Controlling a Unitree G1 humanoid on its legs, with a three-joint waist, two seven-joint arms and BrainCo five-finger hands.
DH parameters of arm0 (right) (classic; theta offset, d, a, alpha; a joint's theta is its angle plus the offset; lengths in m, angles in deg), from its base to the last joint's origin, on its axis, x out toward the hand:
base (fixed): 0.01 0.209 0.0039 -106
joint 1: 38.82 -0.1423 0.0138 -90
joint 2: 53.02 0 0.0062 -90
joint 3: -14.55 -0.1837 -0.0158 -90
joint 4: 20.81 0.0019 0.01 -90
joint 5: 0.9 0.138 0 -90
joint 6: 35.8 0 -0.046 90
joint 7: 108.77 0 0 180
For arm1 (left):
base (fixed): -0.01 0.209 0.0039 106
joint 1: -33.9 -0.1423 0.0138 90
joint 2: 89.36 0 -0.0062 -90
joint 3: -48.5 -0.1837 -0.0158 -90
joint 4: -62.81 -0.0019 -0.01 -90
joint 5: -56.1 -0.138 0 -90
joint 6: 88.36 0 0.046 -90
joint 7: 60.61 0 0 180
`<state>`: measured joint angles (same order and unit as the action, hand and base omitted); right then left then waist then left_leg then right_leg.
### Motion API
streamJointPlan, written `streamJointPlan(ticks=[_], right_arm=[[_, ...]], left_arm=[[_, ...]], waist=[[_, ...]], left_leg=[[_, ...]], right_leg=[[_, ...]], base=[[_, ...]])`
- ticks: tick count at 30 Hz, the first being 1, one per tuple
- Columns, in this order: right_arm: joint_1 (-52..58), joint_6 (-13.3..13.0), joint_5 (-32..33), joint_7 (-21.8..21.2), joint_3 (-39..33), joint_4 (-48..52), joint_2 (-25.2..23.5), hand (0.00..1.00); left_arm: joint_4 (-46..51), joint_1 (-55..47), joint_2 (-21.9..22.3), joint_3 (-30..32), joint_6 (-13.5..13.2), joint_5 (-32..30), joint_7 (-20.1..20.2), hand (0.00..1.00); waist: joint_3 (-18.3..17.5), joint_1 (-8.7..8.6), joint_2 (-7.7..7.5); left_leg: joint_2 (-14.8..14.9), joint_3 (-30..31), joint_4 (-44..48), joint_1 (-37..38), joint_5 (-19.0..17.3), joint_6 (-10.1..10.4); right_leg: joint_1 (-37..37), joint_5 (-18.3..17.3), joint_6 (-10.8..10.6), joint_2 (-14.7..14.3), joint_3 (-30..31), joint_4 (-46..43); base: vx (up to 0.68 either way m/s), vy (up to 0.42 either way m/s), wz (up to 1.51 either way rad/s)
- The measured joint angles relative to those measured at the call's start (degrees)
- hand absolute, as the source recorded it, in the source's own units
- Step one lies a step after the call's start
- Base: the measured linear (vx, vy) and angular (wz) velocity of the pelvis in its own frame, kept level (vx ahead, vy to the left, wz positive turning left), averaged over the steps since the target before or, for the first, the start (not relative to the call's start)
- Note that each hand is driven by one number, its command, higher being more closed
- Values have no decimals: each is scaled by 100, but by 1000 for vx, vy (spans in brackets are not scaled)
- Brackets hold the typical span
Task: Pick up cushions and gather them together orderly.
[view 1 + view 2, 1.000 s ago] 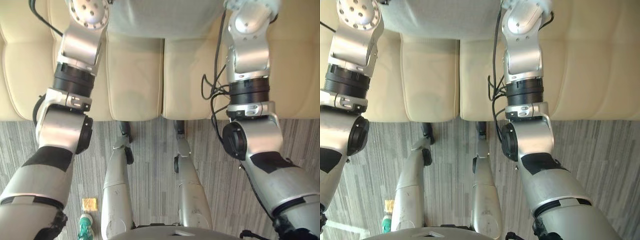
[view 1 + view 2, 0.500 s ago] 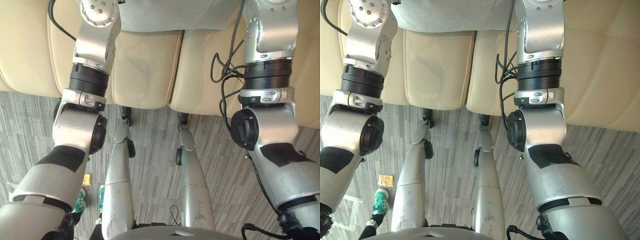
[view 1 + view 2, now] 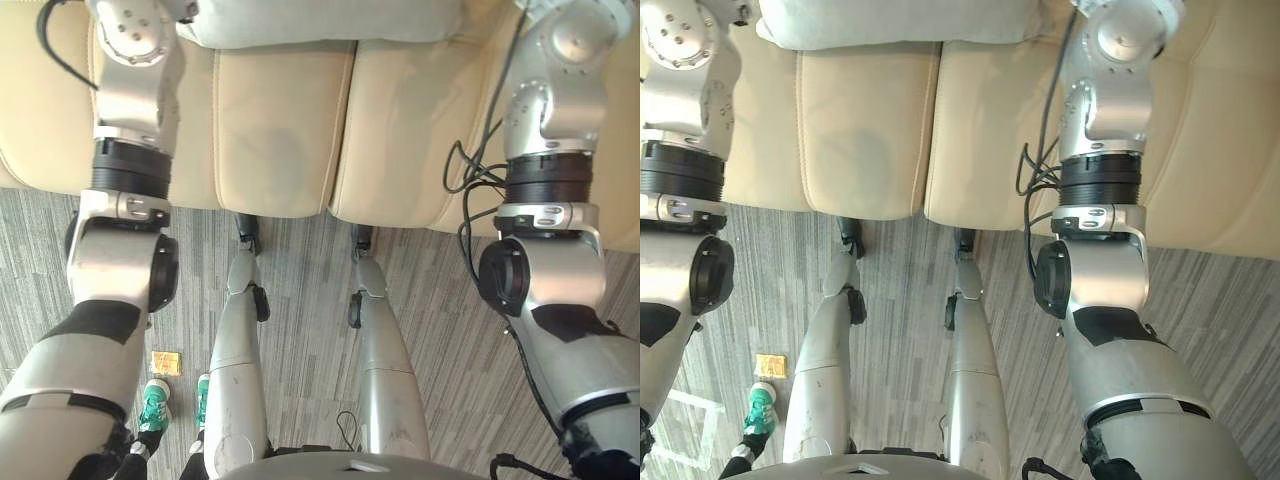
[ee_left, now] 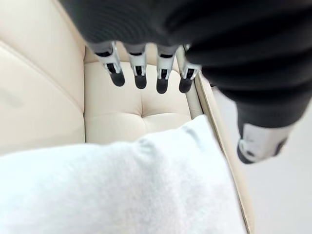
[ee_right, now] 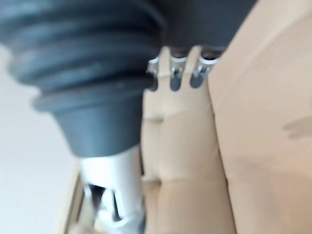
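Since 0.5 s ago the whole head view has shifted, so the camera has moved. Measured against the sofa's seat seam, the left arm now stands further toward the left edge of the frame.

Left hand (image 4: 139, 68): fingers straight and side by side, thumb (image 4: 258, 141) held well apart, nothing between them. Hand is open and empty. It hangs over one end of the cushion (image 4: 122, 190), and no contact is visible. The dark fingertips point past the cushion toward the tufted cream upholstery of the sofa (image 4: 39, 97).

Right hand (image 5: 175, 73): view is blurred, but the fingers read as extended, thumb apart, holding nothing. Only cream upholstery lies beyond them.

Cushion, head view: pale grey, lying across the upper centre of the frame at the back of the seat. It spans the seam between the two middle seat sections, between the two arms.

Sofa: its front edge runs across the upper half of the frame. Grey striped carpet (image 3: 40, 260) lies below it.

Lower left of the frame: a small tan square (image 3: 165, 362) on the carpet, and just below it a person's teal shoes (image 3: 150, 405).
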<state>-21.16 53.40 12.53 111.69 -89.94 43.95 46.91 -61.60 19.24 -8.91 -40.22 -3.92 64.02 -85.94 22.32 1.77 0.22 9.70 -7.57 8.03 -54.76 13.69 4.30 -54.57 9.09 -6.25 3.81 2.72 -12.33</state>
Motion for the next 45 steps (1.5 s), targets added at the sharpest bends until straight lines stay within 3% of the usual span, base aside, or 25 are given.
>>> streamJointPlan(ticks=[5, 10, 13, 15, 18, 19, 20, 24, 25, 30, 36, 39, 40, 42, 43, 44, 45], right_arm=[[1522, -378, 653, -163, -739, 1042, 384, 0], [3636, -639, 712, -719, -1124, 2025, 342, 0], [5121, -715, 642, -1137, -1281, 2683, -507, 0], [6160, -736, 506, -1435, -1247, 2834, -1412, 0], [7406, -702, 187, -1870, -788, 2529, -2154, 0], [7593, -669, 78, -1975, -652, 2358, -2239, 0], [7951, -606, -212, -2204, -412, 1893, -2388, 0], [8284, -435, -546, -2593, -50, 497, -2616, 0], [8277, -355, -773, -2727, 25, -220, -2645, 0], [8261, -135, -1175, -2782, 20, -1404, -2772, 0], [7984, -51, -1391, -2782, -160, -2207, -2754, 0], [7790, -7, -1562, -2782, -135, -2398, -2794, 0], [7758, -7, -1571, -2782, -132, -2444, -2792, 0], [7538, -10, -1601, -2774, 49, -2578, -2697, 0], [7408, -14, -1604, -2776, 112, -2555, -2601, 0], [7399, -14, -1605, -2773, 119, -2559, -2612, 0], [7480, -13, -1604, -2777, 120, -2687, -2614, 0]], left_arm=[[829, -1477, -514, 936, -12, 150, 116, 0], [1255, -3566, -373, 1621, -21, 203, 384, 0], [1817, -5040, 426, 1826, -25, 196, 508, 0], [1996, -6142, 1285, 1815, -23, 193, 663, 0], [1968, -7494, 2094, 1602, -1, 191, 905, 0], [1944, -7734, 2192, 1535, 5, 191, 984, 0], [1777, -8157, 2317, 1387, 7, 177, 1142, 0], [1068, -8593, 2478, 1134, 6, 2, 1464, 0], [456, -8561, 2543, 1130, 14, -154, 1545, 0], [-851, -8445, 2725, 1083, 154, -608, 1570, 0], [-1624, -8253, 2576, 1124, 226, -828, 1510, 0], [-1848, -8149, 2479, 1267, 286, -875, 1302, 0], [-1852, -8144, 2466, 1311, 296, -875, 1287, 0], [-1866, -8059, 2479, 1516, 336, -857, 1213, 0], [-1858, -8069, 2508, 1583, 345, -855, 1169, 0], [-1861, -8003, 2456, 1601, 357, -855, 1164, 0], [-1856, -7930, 2383, 1568, 358, -855, 1161, 0]], waist=[[-3, -12, -2], [-10, -40, -9], [-20, -41, -15], [-32, -43, -22], [-453, -41, -108], [-486, -37, -135], [-773, -27, -181], [-1277, -7, -201], [-1510, -2, -222], [-1946, -23, -241], [-2065, -7, -321], [-1993, 30, -415], [-1964, 36, -445], [-1879, 147, -407], [-1819, 175, -284], [-1743, 90, -212], [-1753, 61, -235]], left_leg=[[-1, -47, -140, 538, -53, -45], [-6, -47, -149, 1007, -168, -73], [-14, -19, -141, 1380, -254, -6], [-31, 5, -126, 1820, -378, 8], [-48, -40, -110, 2376, -609, 45], [-39, -63, -101, 2597, -634, 54], [-14, -107, -57, 2888, -790, 95], [78, -235, 104, 3492, -1096, 120], [97, -314, 93, 3729, -1173, 137], [72, -453, -221, 4441, -1216, 168], [-71, -516, -973, 5132, -941, 211], [-75, -683, -817, 5151, -1021, 231], [-77, -693, -671, 5110, -1101, 193], [-112, -577, -109, 4851, -1445, -123], [88, -625, -15, 4779, -1452, -191], [92, -549, 126, 4707, -1465, -210], [70, -320, 277, 4666, -1464, -210]], right_leg=[[434, -140, 13, -10, 4, -44], [916, -274, -2, -9, -7, -45], [1294, -430, 16, 11, -63, -92], [1713, -639, 53, 56, -152, -208], [2222, -876, 106, 75, -156, -246], [2449, -898, 104, 72, -149, -223], [2743, -985, 126, 63, -143, -144], [3464, -1028, 185, 29, -161, 124], [3683, -1029, 197, 45, -188, 215], [4305, -1013, 223, 78, -202, 506], [4701, -946, 313, 111, -177, 785], [4674, -789, 295, 113, -135, 772], [4651, -708, 360, 113, -171, 754], [4652, -253, 1056, 60, -398, 942], [4514, -515, 980, 17, -710, 428], [4204, -1244, 723, 156, -1011, -1130], [4192, -1691, 585, 356, -1229, -2647]], base=[[-44, -74, 1], [12, -63, 3], [52, -75, 10], [56, -66, 15], [80, -55, 0], [89, -55, -14], [43, -34, -13], [84, -19, -23], [50, 0, -22], [48, 5, -13], [37, 2, -7], [26, 18, -27], [11, 14, -66], [-34, 27, -81], [-103, 33, -41], [-122, 33, 25], [-48, -7, 58]])
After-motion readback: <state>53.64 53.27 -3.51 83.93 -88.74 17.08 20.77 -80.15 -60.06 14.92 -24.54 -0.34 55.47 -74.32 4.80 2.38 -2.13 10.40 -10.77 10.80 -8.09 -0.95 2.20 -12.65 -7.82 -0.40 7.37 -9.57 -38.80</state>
